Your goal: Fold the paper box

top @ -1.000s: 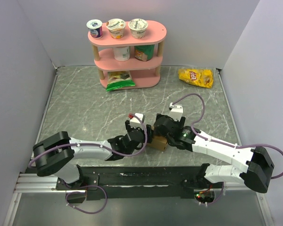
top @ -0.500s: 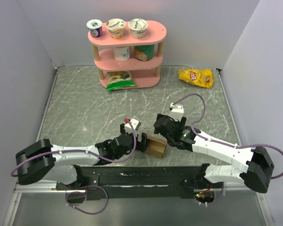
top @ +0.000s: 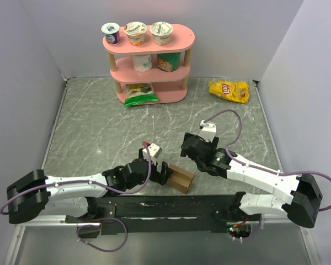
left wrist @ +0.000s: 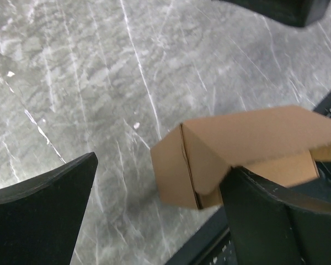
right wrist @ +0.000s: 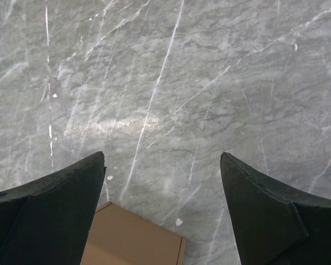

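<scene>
Top view first: the left claw (top: 164, 171) is down low near the front edge of the table (top: 99, 121). Its jaws are spread wide and it has hold of nothing. The paper box (top: 182, 178) sits on the marble right at its fingertips, just off to the claw's right-hand side. It's a small plain brown one, turned at an angle. The right claw (top: 186, 150) hangs a bit beyond the box on the far side. It's gaping too and empty, clearly apart from the cardboard. Way past both claws at the back wall there's a pink shelf (top: 149, 61) with yogurt cups (top: 135, 32) on top and a green bag (top: 139, 94) at the bottom. A yellow chip bag (top: 229, 90) lies off to the right of it.

Left wrist cam: both black fingers (left wrist: 41, 221) are far apart. The box sits between them, crowded over against the right finger, which hides one corner. There's a big stretch of bare marble between the box and the left finger, so no grip on it. The box's top panel juts out past the side wall below it.

Right wrist cam: the fingers (right wrist: 49, 215) are splayed wide with only marble between the tips. One corner of the box pokes in at the bottom edge, back between the finger bases. I can't tell whether it touches them.
</scene>
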Action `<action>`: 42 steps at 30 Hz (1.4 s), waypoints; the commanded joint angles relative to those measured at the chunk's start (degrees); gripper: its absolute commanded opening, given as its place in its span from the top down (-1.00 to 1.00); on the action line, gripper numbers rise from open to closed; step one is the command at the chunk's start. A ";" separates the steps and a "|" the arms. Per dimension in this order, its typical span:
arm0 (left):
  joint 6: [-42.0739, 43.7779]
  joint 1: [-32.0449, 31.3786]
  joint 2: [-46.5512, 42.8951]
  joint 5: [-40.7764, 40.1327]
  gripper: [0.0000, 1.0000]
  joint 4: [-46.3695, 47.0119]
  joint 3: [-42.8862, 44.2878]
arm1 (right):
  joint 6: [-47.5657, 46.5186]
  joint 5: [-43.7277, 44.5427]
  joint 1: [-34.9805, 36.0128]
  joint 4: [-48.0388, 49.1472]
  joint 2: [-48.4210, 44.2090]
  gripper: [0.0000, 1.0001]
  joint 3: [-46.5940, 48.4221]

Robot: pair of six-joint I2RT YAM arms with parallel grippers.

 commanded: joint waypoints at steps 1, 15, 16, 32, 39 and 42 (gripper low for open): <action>1.47 -0.21 -3.32 4.56 -0.93 -1.88 -1.78 | 0.15 0.65 0.22 0.57 -1.38 -0.82 -0.49; 2.09 0.14 -10.27 13.44 -0.92 -2.83 -4.34 | -1.00 -1.29 2.41 0.23 -5.43 -0.81 -1.02; 2.17 0.23 -11.14 14.14 -0.93 -3.10 -4.08 | -0.47 -1.03 2.85 -1.08 -5.51 -0.81 -0.93; -10.19 14.53 -17.57 28.64 -0.93 -4.60 -1.79 | -0.04 -10.35 6.89 -9.17 -22.03 -0.84 -6.03; -15.31 16.31 -11.34 31.11 -0.93 -4.33 1.73 | 13.41 -1.38 15.94 -20.68 -17.74 -0.80 -3.40; -15.58 16.31 -10.98 32.25 -0.93 -3.90 0.85 | 16.49 -1.03 18.14 -21.75 -17.03 -0.80 -2.87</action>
